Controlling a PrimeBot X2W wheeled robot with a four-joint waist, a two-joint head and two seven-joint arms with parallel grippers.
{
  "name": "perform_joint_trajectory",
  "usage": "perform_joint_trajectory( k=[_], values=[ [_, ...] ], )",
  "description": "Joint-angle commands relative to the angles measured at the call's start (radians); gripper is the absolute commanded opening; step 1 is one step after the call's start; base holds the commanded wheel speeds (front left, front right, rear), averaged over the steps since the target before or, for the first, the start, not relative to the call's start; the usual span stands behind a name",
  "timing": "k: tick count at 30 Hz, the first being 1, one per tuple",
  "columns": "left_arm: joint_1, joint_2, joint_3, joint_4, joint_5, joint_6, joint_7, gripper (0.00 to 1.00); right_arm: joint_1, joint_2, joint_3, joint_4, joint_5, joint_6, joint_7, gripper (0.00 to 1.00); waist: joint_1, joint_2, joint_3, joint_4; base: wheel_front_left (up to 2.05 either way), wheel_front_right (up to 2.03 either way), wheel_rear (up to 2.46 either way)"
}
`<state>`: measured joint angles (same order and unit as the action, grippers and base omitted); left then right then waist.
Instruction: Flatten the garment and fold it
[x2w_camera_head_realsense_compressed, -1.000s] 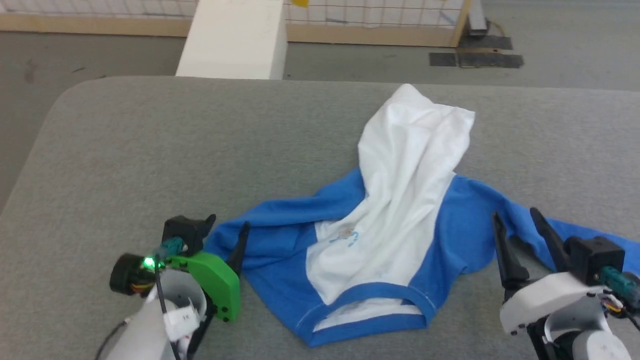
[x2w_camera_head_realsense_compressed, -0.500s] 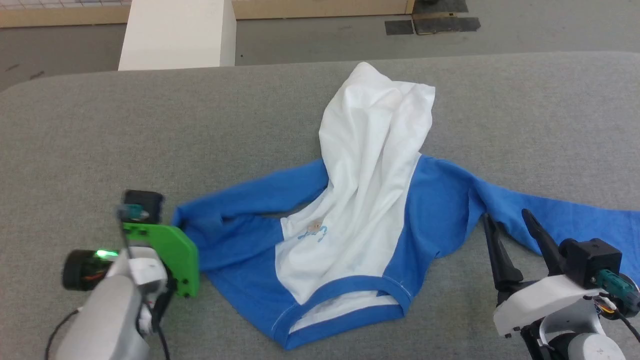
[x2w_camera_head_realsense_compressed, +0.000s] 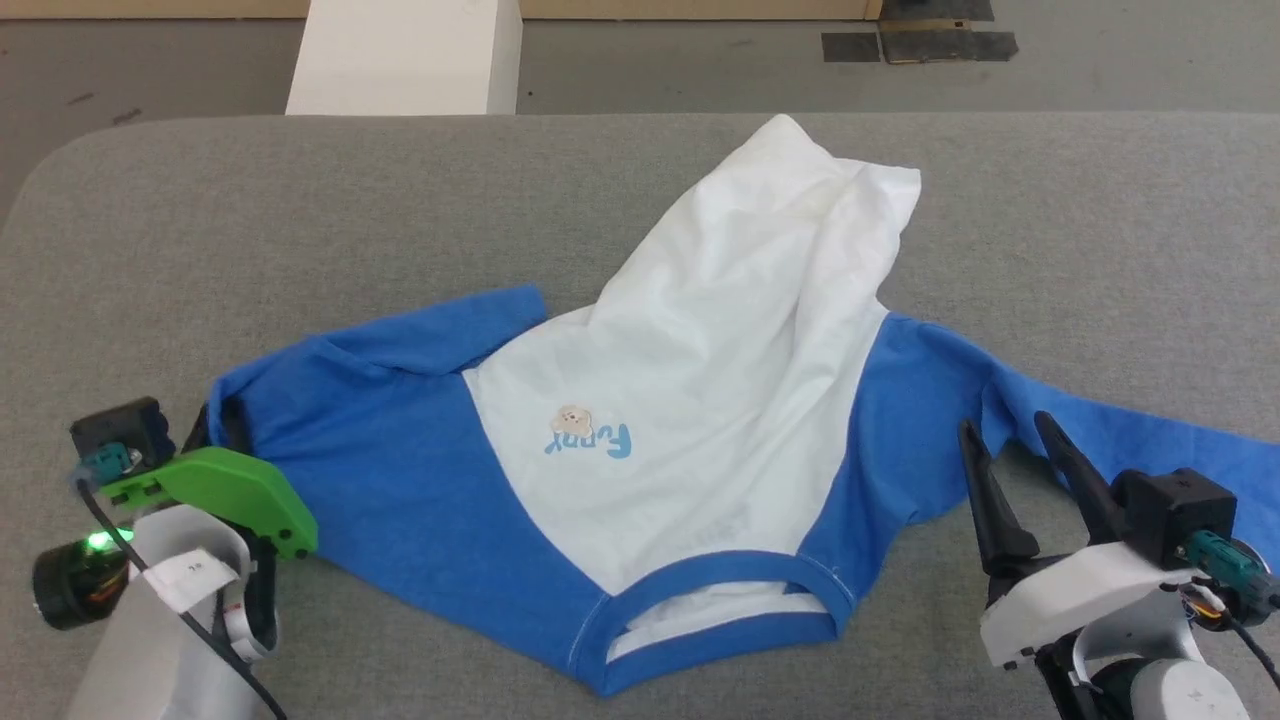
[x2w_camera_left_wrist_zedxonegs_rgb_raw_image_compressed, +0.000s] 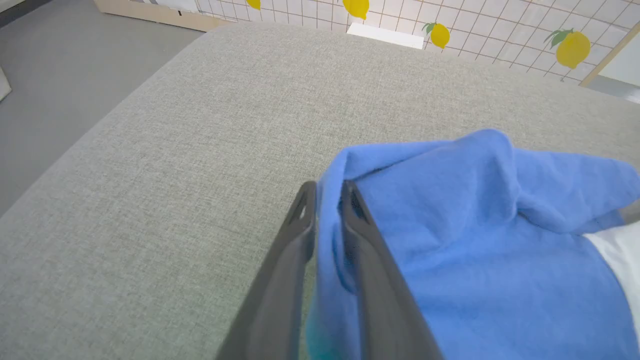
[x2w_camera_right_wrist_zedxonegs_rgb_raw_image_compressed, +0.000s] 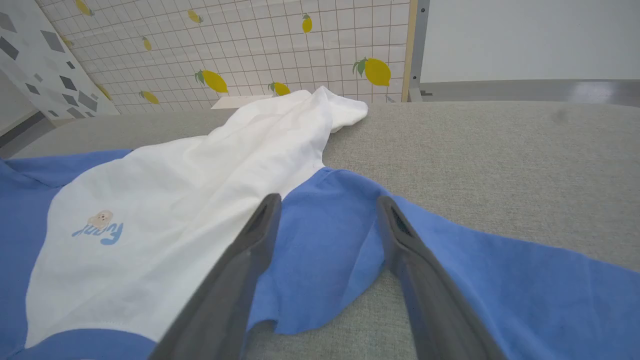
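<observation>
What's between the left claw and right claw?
The T-shirt spans that gap in the head view; left claw pinches its blue sleeve, right claw is open.

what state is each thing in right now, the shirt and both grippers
garment, front up and unfolded, blue part mostly spread, white lower part bunched and creased at the far end
left gripper, shut on the blue sleeve edge of the garment
right gripper, open, fingers either side of blue fabric, gripping nothing
</observation>
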<state>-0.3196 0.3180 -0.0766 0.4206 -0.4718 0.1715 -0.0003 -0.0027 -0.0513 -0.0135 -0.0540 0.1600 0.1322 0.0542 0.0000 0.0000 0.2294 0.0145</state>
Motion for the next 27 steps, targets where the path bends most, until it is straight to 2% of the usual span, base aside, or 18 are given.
perform_joint_trajectory(
  k=[1, 4, 9, 17, 21, 27],
  values=[
    [-0.009, -0.013, -0.002, 0.008, -0.012, -0.016, -0.015, 1.00, -0.017, 0.001, 0.002, -0.002, 0.007, -0.002, 0.005, 1.00, 0.0000, 0.0000, -0.009, 0.005, 0.00, 0.00, 0.00],
    [0.026, -0.030, 0.008, 0.007, -0.031, -0.024, -0.049, 1.00, -0.012, 0.001, 0.007, -0.002, 0.012, -0.002, 0.007, 1.00, 0.0000, 0.0000, -0.024, 0.008, 0.00, 0.00, 0.00],
    [0.141, -0.058, 0.012, -0.087, -0.049, -0.001, -0.060, 1.00, 0.007, 0.001, 0.008, -0.005, 0.019, -0.002, 0.009, 1.00, 0.0000, 0.0000, -0.051, 0.013, 0.00, 0.00, 0.00],
    [0.317, -0.110, -0.077, -0.290, -0.094, 0.018, 0.143, 1.00, 0.035, 0.001, -0.002, -0.018, 0.025, -0.002, 0.016, 1.00, 0.0000, 0.0000, -0.075, 0.032, 0.00, 0.00, 0.00],
    [0.333, -0.111, -0.108, -0.307, -0.101, 0.041, 0.240, 1.00, 0.035, 0.001, 0.009, -0.018, 0.028, -0.002, 0.021, 1.00, 0.0000, 0.0000, -0.078, 0.027, 0.00, 0.00, 0.00],
    [0.331, -0.111, -0.121, -0.312, -0.120, 0.068, 0.330, 1.00, 0.032, 0.001, 0.015, -0.022, 0.033, -0.002, 0.019, 1.00, 0.0000, 0.0000, -0.074, -0.002, 0.00, 0.00, 0.00]
  ],
)
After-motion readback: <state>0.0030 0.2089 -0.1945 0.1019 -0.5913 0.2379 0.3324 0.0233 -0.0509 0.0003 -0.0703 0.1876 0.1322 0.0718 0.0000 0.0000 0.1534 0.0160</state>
